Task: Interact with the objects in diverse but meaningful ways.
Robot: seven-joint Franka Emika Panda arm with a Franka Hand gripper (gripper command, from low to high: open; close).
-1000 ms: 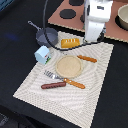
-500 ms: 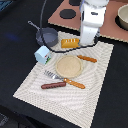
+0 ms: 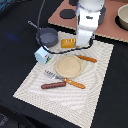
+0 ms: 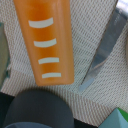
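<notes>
the grey pan (image 3: 48, 36) sits at ten o'clock from the plate (image 3: 68, 65), nothing visible inside; the plate is bare too. bread loaf (image 3: 68, 43) at twelve, blue carton (image 3: 42, 55) at nine, sausage (image 3: 53, 85) at seven. the gripper's fingers are hidden; cannot tell its state.

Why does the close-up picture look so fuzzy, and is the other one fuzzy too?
In the wrist view the camera sits very near, so the bread loaf and the shiny blade have soft edges, and a dark blob fills one corner, too blurred to name. The exterior view is small and grainy; the sausage and carton look smudgy.
</notes>
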